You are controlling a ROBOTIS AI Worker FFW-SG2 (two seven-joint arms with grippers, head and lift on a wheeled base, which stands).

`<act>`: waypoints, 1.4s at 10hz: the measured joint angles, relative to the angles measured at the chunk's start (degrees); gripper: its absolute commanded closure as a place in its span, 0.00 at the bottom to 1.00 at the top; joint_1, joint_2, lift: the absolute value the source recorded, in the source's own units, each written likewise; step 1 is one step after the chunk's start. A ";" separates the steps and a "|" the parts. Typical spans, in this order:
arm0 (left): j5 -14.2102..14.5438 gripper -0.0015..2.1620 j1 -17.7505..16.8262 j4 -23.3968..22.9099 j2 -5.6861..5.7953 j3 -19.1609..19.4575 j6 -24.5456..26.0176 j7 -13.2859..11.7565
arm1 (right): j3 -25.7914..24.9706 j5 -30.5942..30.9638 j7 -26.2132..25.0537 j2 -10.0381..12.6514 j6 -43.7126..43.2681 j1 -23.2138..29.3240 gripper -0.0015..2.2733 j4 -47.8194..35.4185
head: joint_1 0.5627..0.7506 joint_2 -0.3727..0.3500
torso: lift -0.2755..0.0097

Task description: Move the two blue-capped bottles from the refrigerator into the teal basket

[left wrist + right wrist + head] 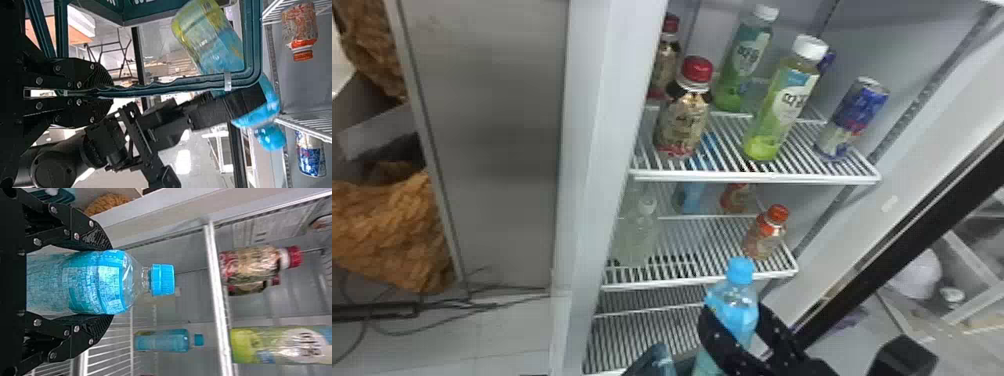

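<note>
Right gripper [734,318]: it was holding one bottle [741,272], in front of the shelves.
Second bottle [162,340]: it stood inside the refrigerator.
Left gripper [109,92]: it was closed on one basket [253,39].
Upper shelf [757,176]: two red-capped drinks [682,122], two green drinks [784,100].

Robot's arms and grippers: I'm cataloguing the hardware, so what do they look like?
The left gripper and the right gripper are black, with silvery screws and curved, finely textured jaws. The right arm is black too, with a rounded housing.
</note>
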 measured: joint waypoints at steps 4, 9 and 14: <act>0.00 0.50 -0.05 0.18 -0.09 0.04 -0.34 0.00 | 1.37 0.68 1.85 0.15 1.14 -4.28 0.26 7.12 | 0.70 0.03 | 0.43; 0.08 0.50 0.02 0.22 -0.11 0.15 -0.37 -0.03 | 0.32 4.25 9.28 0.15 -1.71 -10.31 0.18 16.19 | 0.70 0.03 | 0.43; 0.00 0.50 0.13 0.19 -0.09 0.07 -0.37 0.00 | -0.23 4.46 9.84 1.49 -18.02 -19.99 0.18 29.00 | 0.70 0.03 | 0.43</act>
